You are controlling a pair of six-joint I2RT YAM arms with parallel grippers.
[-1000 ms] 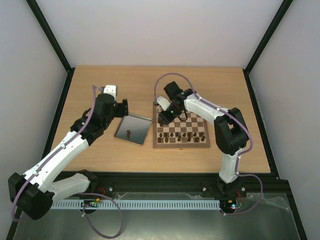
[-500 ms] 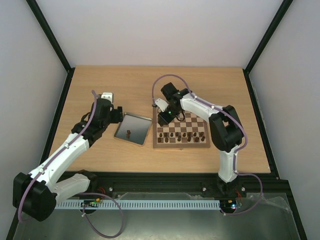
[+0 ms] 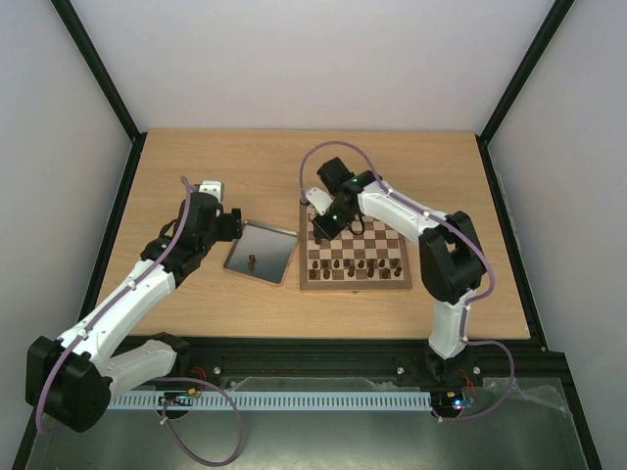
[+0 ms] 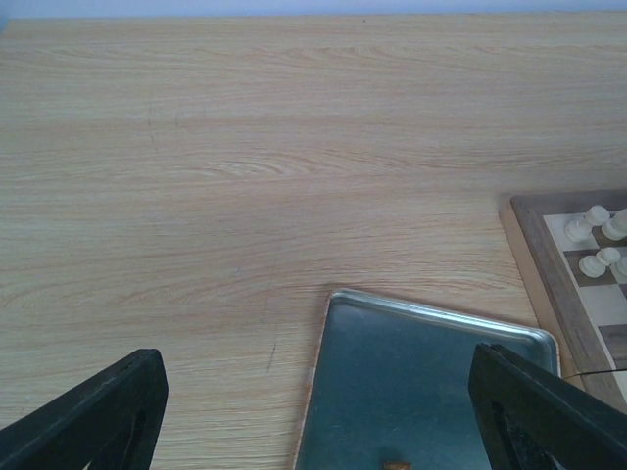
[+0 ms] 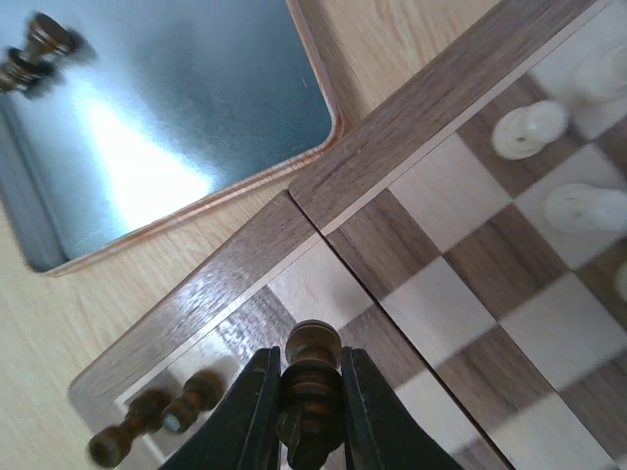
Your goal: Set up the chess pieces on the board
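- Dark piece [image 5: 312,387]: I pinch it by its sides between my right fingers [image 5: 257,416]. In the top view it is over the 10 o'clock part of the board. I cannot tell whether its base touches the square below.
- Right gripper [image 3: 323,223]: the jaws are drawn in close, with only that piece between them.
- Board [image 3: 355,286]: it lies flat on the table, at 3 o'clock from the tray. In my right wrist view its brown border runs from 7 o'clock to 1 o'clock, with a seam across it.
- Other dark pieces [image 3: 355,264]: they stand in rows toward the board's 6 o'clock edge.
- Cream pieces [image 5: 529,127]: they stand on squares at 2 o'clock in my right wrist view, well apart from the pinched piece.
- Tray [image 3: 279,235]: shiny metal, just beside the board's 9 o'clock edge.
- Lone dark piece [image 3: 253,260]: it lies on its side inside the tray, near the tray's middle.
- Left gripper [image 4: 315,360]: my fingers are spread wide and hold nothing. The gripper hangs at the tray's 10 o'clock corner, above the wood.
- Table [image 3: 225,157]: pale wood grain under the board, the tray and both arms.
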